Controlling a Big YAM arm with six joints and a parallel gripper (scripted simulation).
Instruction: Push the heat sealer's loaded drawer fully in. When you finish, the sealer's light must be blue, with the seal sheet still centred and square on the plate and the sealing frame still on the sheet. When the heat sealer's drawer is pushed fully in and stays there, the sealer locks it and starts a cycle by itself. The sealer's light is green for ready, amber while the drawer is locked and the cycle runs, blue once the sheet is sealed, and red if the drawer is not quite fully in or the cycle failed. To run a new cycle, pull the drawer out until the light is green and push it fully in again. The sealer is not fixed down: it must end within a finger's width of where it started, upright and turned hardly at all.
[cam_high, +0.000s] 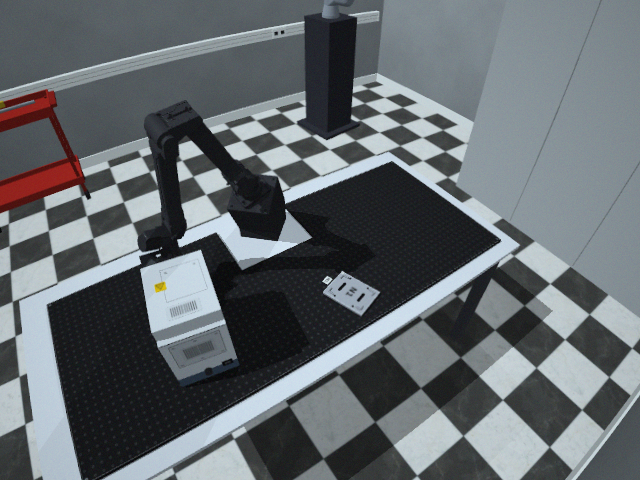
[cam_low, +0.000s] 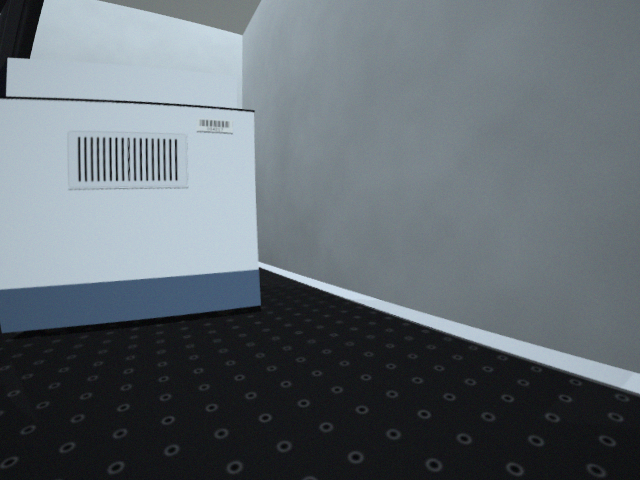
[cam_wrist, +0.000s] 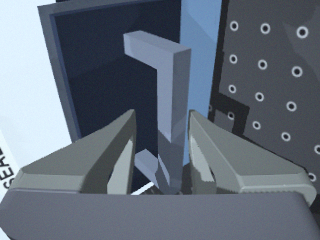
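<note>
See the white sealer (cam_high: 183, 289) (cam_low: 129, 227) (cam_wrist: 22, 95) upright at nine o'clock on the counter (cam_high: 310, 370). Find the claw (cam_high: 153, 257) (cam_wrist: 161, 119) at its far side, partly spread, straddling the gray handle (cam_wrist: 173, 95) without pinching. In the wrist view, trace that handle's bar from twelve toward six o'clock.

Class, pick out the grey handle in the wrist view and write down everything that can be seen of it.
The handle is a plain, light blue-grey bar with square edges and a smooth, matt look, perhaps metal or plastic. A short arm at each end joins the long grip to a dark recessed panel on the machine's front. It runs lengthwise between the open gripper's two fingers, with a gap visible on its left; contact on the right is unclear.
</note>
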